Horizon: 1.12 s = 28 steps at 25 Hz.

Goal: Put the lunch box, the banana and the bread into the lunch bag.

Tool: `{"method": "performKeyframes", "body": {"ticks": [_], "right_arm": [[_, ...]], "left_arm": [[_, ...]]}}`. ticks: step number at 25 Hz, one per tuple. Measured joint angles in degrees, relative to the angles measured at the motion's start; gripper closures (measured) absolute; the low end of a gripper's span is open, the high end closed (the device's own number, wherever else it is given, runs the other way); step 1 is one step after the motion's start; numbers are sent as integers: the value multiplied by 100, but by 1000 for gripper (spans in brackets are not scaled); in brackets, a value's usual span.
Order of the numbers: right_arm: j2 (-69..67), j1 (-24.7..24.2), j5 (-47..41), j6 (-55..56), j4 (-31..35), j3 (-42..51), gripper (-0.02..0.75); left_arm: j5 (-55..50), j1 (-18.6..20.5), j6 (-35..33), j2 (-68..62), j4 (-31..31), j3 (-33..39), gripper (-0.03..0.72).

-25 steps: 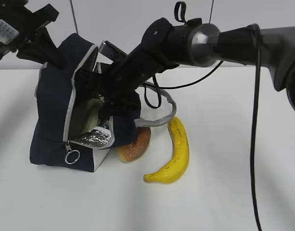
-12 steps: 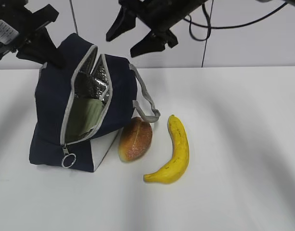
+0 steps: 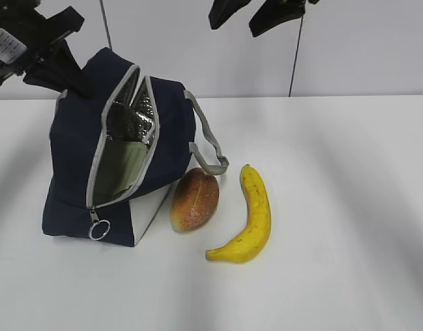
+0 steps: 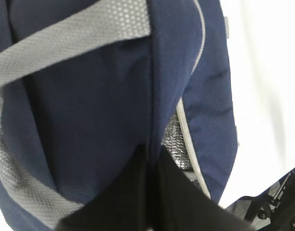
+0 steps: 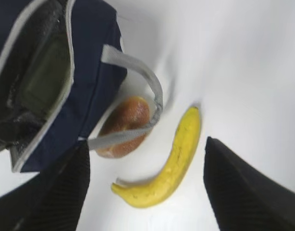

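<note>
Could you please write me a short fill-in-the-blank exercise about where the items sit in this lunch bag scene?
1. The green-lidded lunch box lies ____ the lunch bag.
2. The bread lies between the lunch bag and the ____.
3. The right gripper hangs above the table with its jaws ____.
4. The banana lies on the white ____.

Missing words: inside; banana; open; table

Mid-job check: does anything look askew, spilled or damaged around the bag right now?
Nothing spilled or damaged. The lunch bag leans, pulled up at its top rear corner by the left gripper, mouth unzipped, with the green-lidded lunch box inside. The bread and banana lie on the table, intact.
</note>
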<state>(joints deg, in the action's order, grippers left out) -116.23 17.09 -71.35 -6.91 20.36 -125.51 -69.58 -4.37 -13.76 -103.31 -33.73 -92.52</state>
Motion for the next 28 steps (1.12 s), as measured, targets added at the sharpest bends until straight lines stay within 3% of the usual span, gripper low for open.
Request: {"method": "performKeyframes", "body": {"ticks": [6, 17, 28], "right_arm": [[1084, 0, -14, 0, -666, 1390, 195], [1801, 0, -12, 11, -735, 3960, 195], [1020, 0, 588, 11, -566, 4244, 195]], "left_arm": [[0, 0, 0, 0, 0, 0, 688], [0, 0, 0, 0, 4, 0, 688], [0, 0, 0, 0, 4, 0, 688]]}}
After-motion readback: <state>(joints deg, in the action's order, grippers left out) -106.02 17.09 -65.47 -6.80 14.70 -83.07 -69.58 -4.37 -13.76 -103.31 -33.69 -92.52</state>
